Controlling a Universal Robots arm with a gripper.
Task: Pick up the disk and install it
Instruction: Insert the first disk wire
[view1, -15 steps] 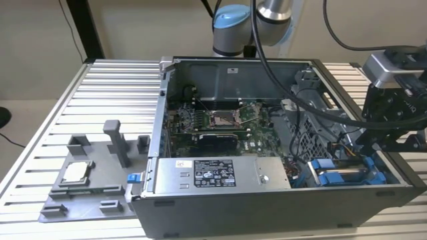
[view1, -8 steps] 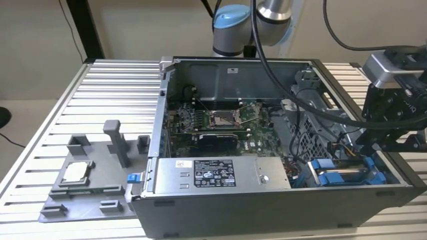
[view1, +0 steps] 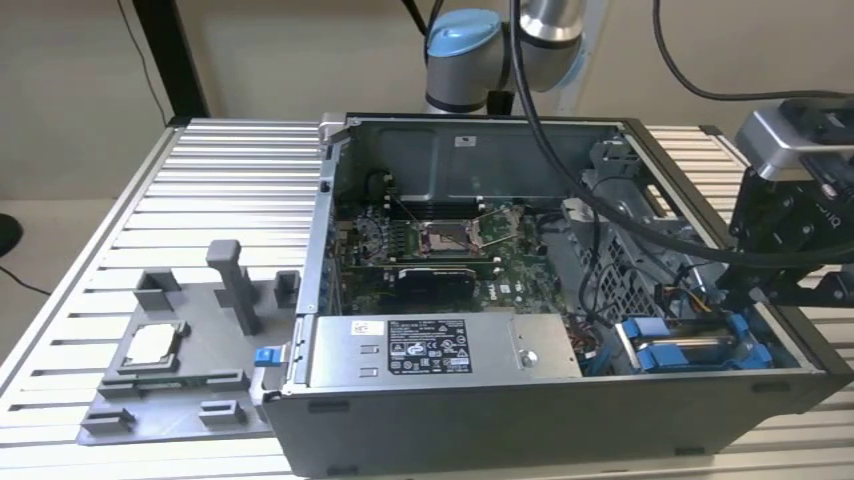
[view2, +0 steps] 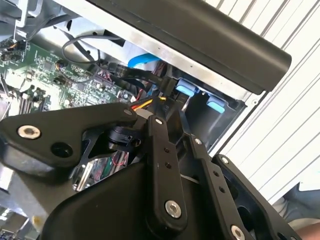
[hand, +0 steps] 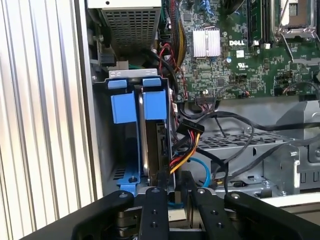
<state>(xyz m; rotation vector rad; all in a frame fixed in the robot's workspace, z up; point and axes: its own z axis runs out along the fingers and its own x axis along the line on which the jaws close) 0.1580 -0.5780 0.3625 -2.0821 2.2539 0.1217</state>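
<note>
open PC case (view1: 561, 400) sat on slatted table (view1: 214, 190) | PSU box (view1: 441, 347) along near wall | motherboard (view1: 441, 250) exposed | grey fixture tray (view1: 187, 370) to exterior view's left held small chip (view1: 150, 345)

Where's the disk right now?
In the exterior view the disk sits in the drive bay at the open computer case's lower corner on the exterior view's right, beside the power supply, blue frame showing, with the gripper just above it.

Matt black plastic gripper (hand: 172, 192) linkage is sitting above the disk (hand: 150, 145) with its glossy blue plastic frame, while the computer case (view1: 561, 420) is showing dull grey sheet metal on a ribbed aluminium table (view1: 214, 190).
</note>
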